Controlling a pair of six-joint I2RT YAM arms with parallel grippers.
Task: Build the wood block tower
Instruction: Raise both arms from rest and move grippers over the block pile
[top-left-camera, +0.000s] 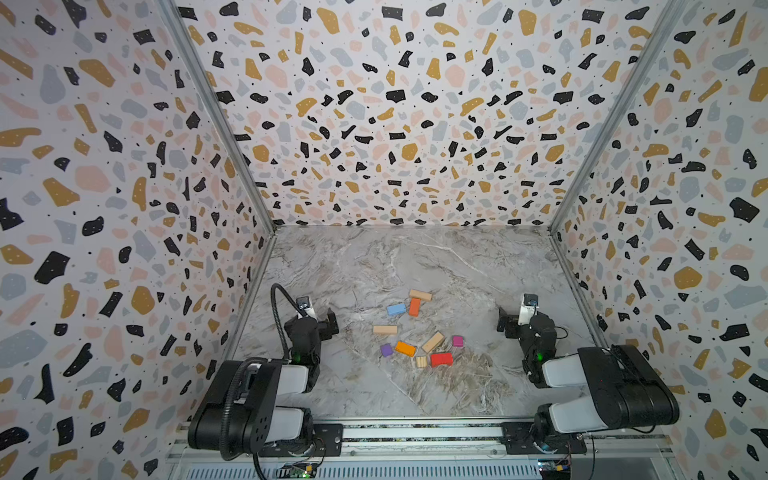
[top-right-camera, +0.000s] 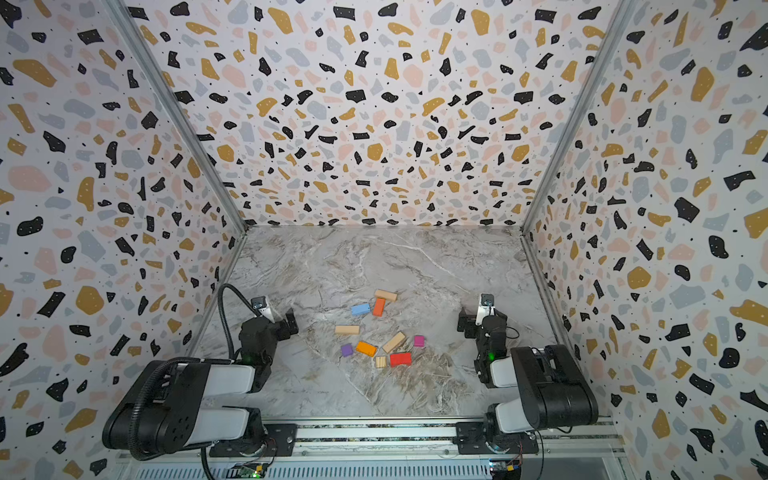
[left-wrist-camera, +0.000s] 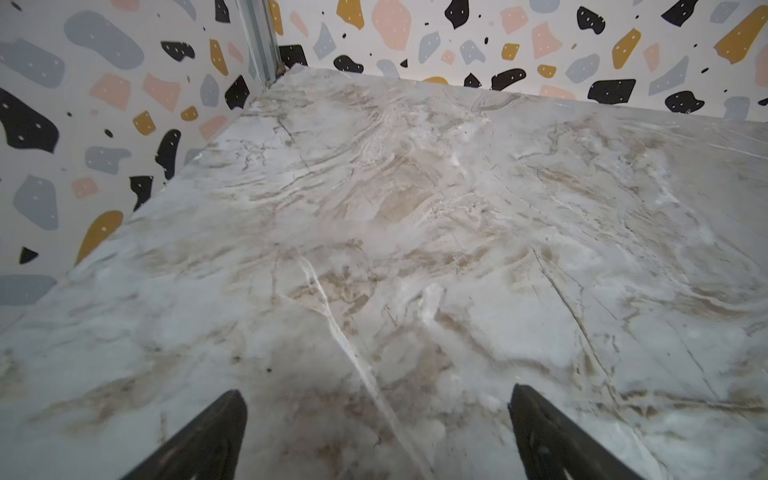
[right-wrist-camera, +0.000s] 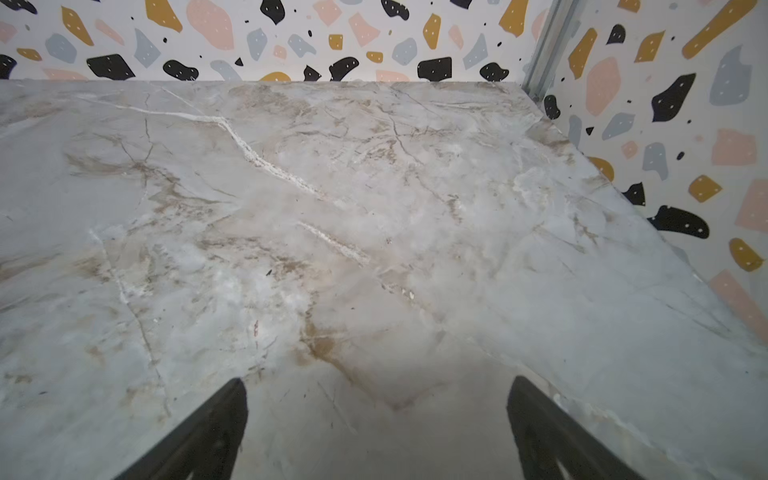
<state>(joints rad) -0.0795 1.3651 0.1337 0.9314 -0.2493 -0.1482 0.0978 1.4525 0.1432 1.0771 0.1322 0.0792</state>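
**Wood blocks (top-left-camera: 385, 329) loose on the bench (top-left-camera: 332, 266), tools open**

Scattered flat at mid-bench, the blocks form two loose groups. A blue block (top-left-camera: 396, 309) lies just beside an orange one in the farther group. A purple cube (top-left-camera: 386, 350) and a red block (top-left-camera: 441, 359) lie in the nearer. The left tool (left-wrist-camera: 376, 392) and right tool (right-wrist-camera: 376, 380) hang at either side, well apart from them, jaws spread wide and holding nothing.
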